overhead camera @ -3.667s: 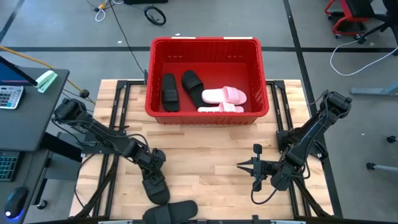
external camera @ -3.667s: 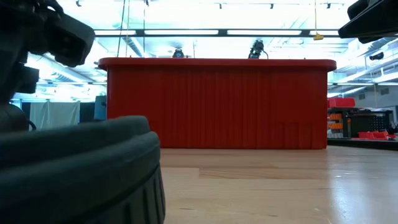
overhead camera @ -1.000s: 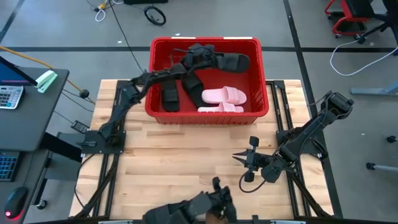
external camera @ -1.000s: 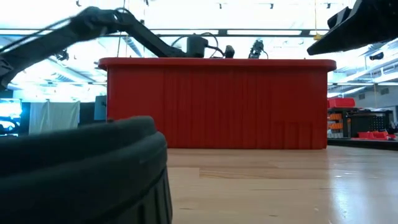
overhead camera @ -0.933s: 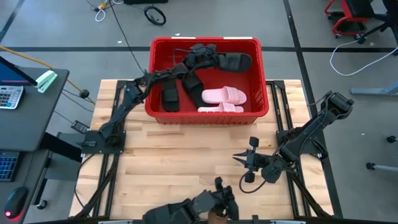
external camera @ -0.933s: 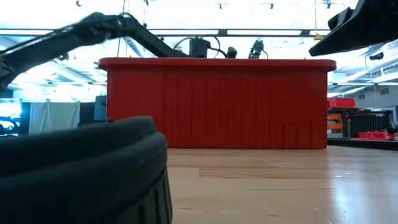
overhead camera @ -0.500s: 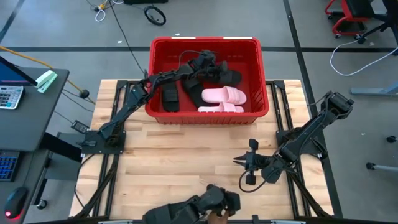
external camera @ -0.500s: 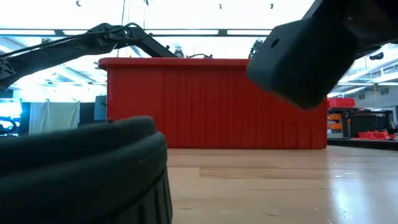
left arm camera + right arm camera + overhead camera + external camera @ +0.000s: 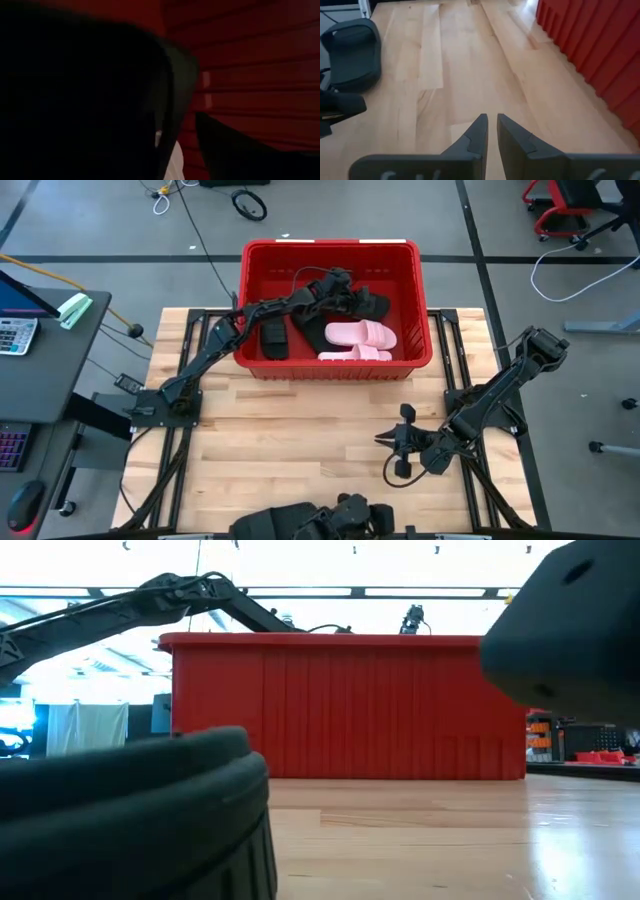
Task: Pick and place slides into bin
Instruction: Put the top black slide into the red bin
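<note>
A grey concrete floor with trailing cables surrounds the pale wooden bench. The red ribbed bin stands at its far edge, holding two pink slides, a black slide near its left wall and more black slides bunched under the left end effector. That end effector, which carried a black slide high over the bin a second ago, now sits lower inside; whether its fingers grip anything I cannot tell. One matte black slide lies at the bench's near edge. The right end effector hovers over the bench's near right part, fingers nearly together, empty
</note>
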Controlling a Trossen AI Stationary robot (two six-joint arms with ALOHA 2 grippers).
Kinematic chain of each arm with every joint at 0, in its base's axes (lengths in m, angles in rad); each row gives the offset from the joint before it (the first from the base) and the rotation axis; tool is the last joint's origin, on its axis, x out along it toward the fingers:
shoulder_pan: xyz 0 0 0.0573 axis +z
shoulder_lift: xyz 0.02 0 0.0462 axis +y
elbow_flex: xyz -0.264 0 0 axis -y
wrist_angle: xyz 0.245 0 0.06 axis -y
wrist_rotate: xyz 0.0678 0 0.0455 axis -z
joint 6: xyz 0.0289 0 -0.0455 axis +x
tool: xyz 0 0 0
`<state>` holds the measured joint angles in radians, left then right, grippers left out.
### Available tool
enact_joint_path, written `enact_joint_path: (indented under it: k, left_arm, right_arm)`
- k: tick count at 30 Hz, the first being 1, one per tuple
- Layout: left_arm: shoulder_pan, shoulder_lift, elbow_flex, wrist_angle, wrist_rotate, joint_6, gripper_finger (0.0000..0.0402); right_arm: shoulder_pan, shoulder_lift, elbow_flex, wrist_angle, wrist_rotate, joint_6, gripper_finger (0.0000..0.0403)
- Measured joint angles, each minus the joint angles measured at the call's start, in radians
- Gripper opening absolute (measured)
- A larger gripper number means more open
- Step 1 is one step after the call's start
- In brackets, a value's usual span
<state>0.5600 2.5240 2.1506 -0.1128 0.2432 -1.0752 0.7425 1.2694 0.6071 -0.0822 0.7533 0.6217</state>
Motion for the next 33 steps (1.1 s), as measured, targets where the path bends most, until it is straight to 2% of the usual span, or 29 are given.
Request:
enact_joint_path:
  k: [8, 15, 17, 28, 33]
  left_arm:
    - [-0.018, 0.000, 0.000, 0.059, 0.010, -0.047, 0.0216]
    - [-0.020, -0.002, -0.001, 0.282, 0.054, -0.198, 0.0235]
    - [-0.013, -0.017, -0.001, 0.279, 0.069, -0.196, 0.0233]
    - [-0.009, -0.088, -0.001, -0.192, 0.098, -0.003, 0.0186]
    - [-0.009, -0.084, 0.003, -0.336, 0.014, -0.043, 0.0177]
  right_arm:
    - [0.000, 0.000, 0.000, 0.000, -0.063, 0.006, 0.0048]
    - [0.011, 0.000, 0.000, 0.000, -0.085, 0.007, 0.0048]
    - [0.026, 0.000, 0.000, 0.000, -0.085, 0.007, 0.0048]
    - [0.100, 0.000, 0.000, 0.001, -0.044, 0.059, 0.0048]
    - [0.097, 0.000, 0.000, 0.001, -0.036, 0.058, 0.0048]
